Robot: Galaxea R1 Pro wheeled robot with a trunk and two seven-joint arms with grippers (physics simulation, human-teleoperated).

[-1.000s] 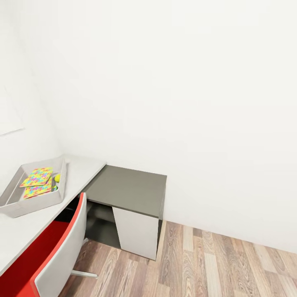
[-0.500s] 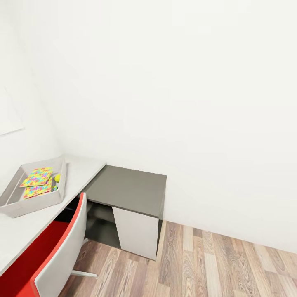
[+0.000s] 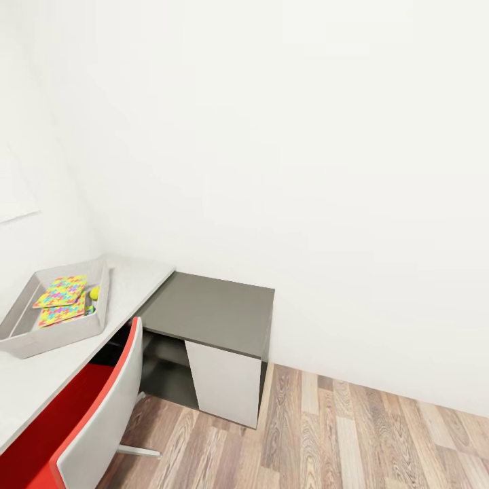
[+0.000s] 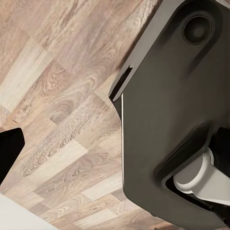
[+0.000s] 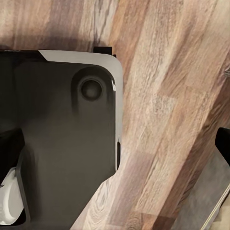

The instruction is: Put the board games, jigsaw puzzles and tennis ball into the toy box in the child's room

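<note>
Toy box point(image 3: 27, 343) on table point(image 3: 139, 278) holds two jigsaw puzzles point(image 3: 62, 299), tennis ball point(image 3: 94, 293). Hands' state: cannot tell.

Bright, even, washed-out light, white wall point(image 3: 305, 136) nearly overexposed, soft shadow under the table point(image 3: 204, 312), floor planks point(image 4: 62, 96) sharp, no blur, slight wide-angle stretch at edges.

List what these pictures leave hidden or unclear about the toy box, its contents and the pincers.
- Toy box: head view, near end cut by picture edge.
- Tennis ball: partly behind jigsaw puzzles.
- Board games: whereabouts unknown.
- Pincers: wrist views face the floor; open or shut unclear.
</note>
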